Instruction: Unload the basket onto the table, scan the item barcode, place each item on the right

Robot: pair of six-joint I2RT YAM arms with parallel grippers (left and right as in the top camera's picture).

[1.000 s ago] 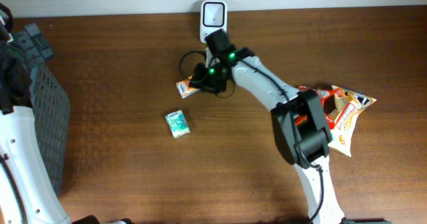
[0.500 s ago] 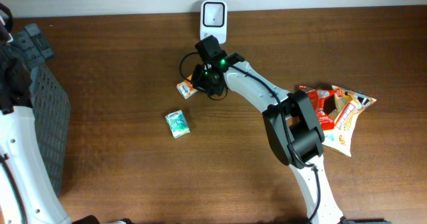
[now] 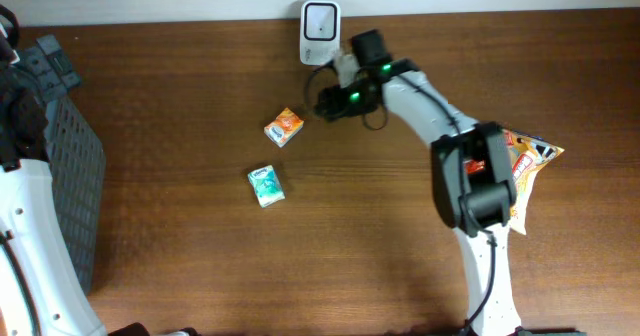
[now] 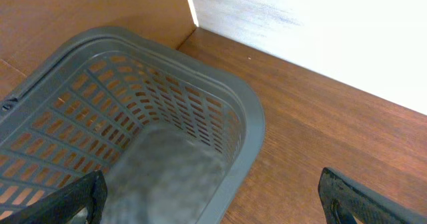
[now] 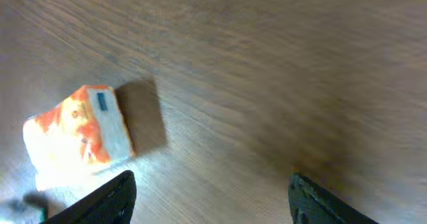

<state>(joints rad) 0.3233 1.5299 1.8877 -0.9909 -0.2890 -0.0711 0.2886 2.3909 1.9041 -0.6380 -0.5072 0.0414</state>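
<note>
Orange packet [image 3: 284,128] between white scanner [image 3: 320,21] and green packet [image 3: 266,186], apart from both

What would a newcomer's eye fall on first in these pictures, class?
A small orange packet lies loose on the dark wooden table, near the white scanner at the far edge. The right fingers hang open and empty close by. A gray basket sits at the table's left end.

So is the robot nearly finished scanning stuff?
Not sure yet. Done, maybe: the right hand was on the orange packet a moment ago; now the packet lies free near the scanner. In hand: nothing, that hand is open. Left: the green packet and the snack bag look untouched.
</note>
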